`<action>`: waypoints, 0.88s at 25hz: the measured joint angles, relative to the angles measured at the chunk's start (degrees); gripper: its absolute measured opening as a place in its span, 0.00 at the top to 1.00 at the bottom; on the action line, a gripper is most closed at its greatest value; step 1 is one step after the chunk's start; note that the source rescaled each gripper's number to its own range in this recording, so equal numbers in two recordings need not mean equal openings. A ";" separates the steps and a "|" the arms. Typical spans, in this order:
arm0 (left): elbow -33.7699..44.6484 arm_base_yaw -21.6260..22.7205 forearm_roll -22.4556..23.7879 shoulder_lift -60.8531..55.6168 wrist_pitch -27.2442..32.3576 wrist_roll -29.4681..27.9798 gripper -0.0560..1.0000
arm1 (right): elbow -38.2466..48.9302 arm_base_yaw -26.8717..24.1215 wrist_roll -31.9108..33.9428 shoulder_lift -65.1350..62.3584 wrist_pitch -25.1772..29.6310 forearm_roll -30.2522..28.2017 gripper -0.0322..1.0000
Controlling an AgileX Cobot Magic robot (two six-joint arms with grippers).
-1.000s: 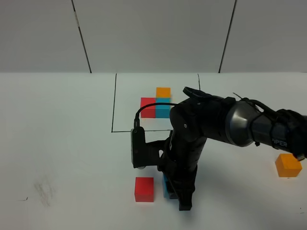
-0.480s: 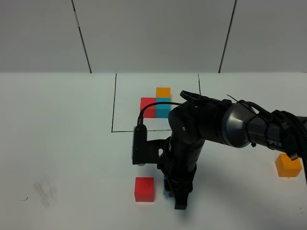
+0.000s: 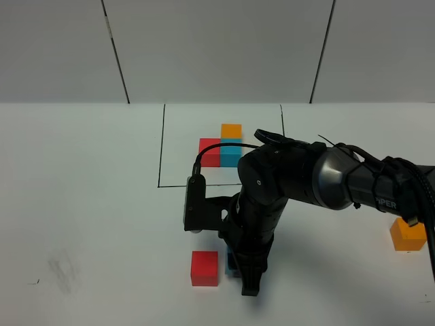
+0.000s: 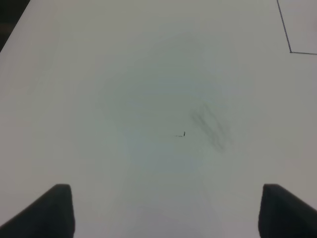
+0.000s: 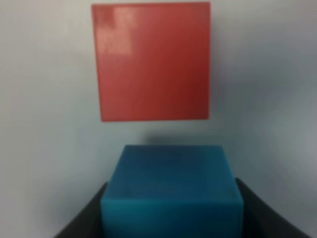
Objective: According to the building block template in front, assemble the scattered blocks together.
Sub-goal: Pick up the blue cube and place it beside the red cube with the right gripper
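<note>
**Blue block (image 5: pixel 172 186) clamped in the right gripper, just beside the red one**

Blue block sits between the two dark fingers of the right gripper (image 5: pixel 172 220). In the right wrist view we see a finger pressed against each of its sides, so the jaws are closed on it at about the cube's width. We cannot tell whether it rests on the table (image 3: pixel 88 204) or hangs just above it.

The red block (image 5: pixel 152 62) lies flat on the table just beside the blue one, with a narrow shadowed gap between them. From the high camera we see only a sliver of blue at the red block's right, the rest hidden by the right arm.

The orange block (image 3: pixel 408 235) lies well apart, near the right edge of the high view.

Farther back, the template (image 3: pixel 222 149) stands inside the black-line rectangle (image 3: pixel 162 146): red and blue side by side, orange behind the blue.

The left gripper (image 4: pixel 168 210) is spread wide and holds nothing. Below it we see bare table with a faint grey smudge (image 4: pixel 210 126).
</note>
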 joint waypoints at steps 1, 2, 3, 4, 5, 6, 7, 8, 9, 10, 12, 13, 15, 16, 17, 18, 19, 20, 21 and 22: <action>0.00 0.00 0.00 0.00 0.00 0.00 0.01 | 0.00 0.00 -0.49 0.00 0.00 0.53 0.74; 0.00 0.00 0.00 0.00 0.00 0.00 0.01 | 0.00 0.00 -1.08 0.00 -0.06 1.16 0.74; 0.00 0.00 0.00 0.00 0.00 0.00 0.01 | 0.00 0.00 -1.47 0.00 -0.06 1.59 0.74; 0.00 0.00 0.00 0.00 0.00 0.00 0.01 | 0.00 0.00 -1.70 0.00 -0.06 1.84 0.74; 0.00 0.00 0.00 0.00 0.00 0.00 0.01 | 0.00 0.00 -1.87 0.00 -0.06 2.17 0.74; 0.00 0.00 0.00 0.00 0.00 0.00 0.01 | 0.00 0.00 -2.07 0.00 -0.06 2.32 0.74; 0.00 0.00 0.00 0.00 0.00 0.00 0.01 | 0.00 0.00 -2.21 0.00 -0.06 2.47 0.74; 0.00 0.00 0.00 0.00 0.00 0.00 0.01 | 0.00 0.00 -2.23 0.00 -0.06 2.50 0.74; 0.00 0.00 0.00 0.00 0.00 0.00 0.01 | 0.00 0.00 -2.28 0.00 -0.06 2.62 0.74; 0.00 0.00 0.00 0.00 0.00 0.00 0.01 | 0.00 0.00 -2.29 0.05 -0.06 2.62 0.74; 0.00 0.00 0.00 0.00 0.00 0.00 0.01 | -0.18 0.00 -2.45 0.68 0.06 2.63 0.74; 0.00 0.00 0.00 0.00 0.00 0.00 0.01 | -0.43 0.00 -2.45 1.20 0.13 2.69 0.74; 0.00 0.00 0.00 0.00 0.00 0.00 0.01 | -0.78 0.00 -2.51 2.56 0.11 2.68 0.74; 0.00 0.00 0.00 0.00 0.00 0.00 0.01 | -1.07 0.00 -2.64 3.17 0.15 2.68 0.74; 0.00 0.00 0.00 0.00 0.00 0.00 0.01 | -1.28 0.00 -2.70 3.73 0.07 2.68 0.74; 0.00 0.00 0.00 0.00 0.00 0.00 0.01 | -1.43 0.00 -2.92 4.15 -0.05 2.80 0.74; 0.00 0.00 0.00 0.00 0.00 0.00 0.01 | -1.54 0.00 -3.18 4.30 -0.10 3.02 0.74; 0.00 0.00 0.00 0.00 0.00 0.00 0.01 | -1.61 0.00 -3.49 4.39 -0.28 3.28 0.74; 0.00 0.00 0.00 0.00 0.00 0.00 0.01 | -1.61 0.00 -3.58 4.38 -0.50 3.66 0.74; 0.00 0.00 0.00 0.00 0.00 0.00 0.01 | -1.61 0.00 -3.64 4.43 -0.51 3.87 0.74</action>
